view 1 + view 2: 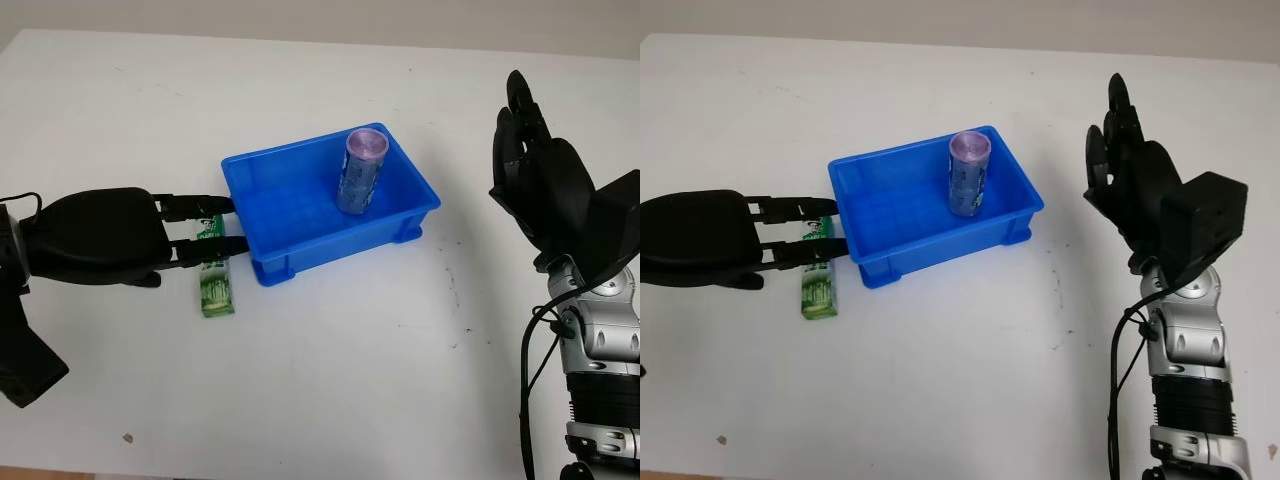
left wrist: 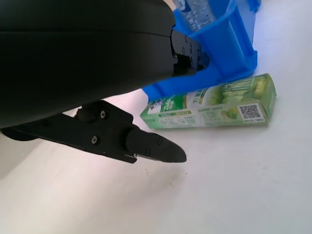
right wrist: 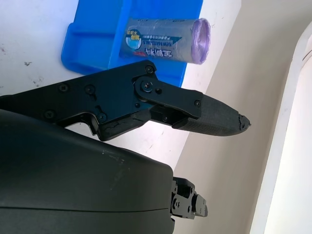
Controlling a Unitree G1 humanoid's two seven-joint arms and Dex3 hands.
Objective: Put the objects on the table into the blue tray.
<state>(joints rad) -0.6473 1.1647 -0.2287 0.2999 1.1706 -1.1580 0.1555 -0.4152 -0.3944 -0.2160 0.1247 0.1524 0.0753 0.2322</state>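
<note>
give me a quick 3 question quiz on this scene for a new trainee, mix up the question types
1. True or false: the purple roll already stands inside the blue tray.
2. Multiple choice: where is the green box? A) in the tray B) on the table just outside the tray's left end C) held up by the right hand
3. Fill in: the hand reaching over the green box is the ____ hand.

Key
1. True; it stands near the tray's right end.
2. B; it lies on the white table under the fingers of the left hand.
3. Left; it is open and has not closed on the box, while the right hand is open and raised to the right of the tray.
</note>
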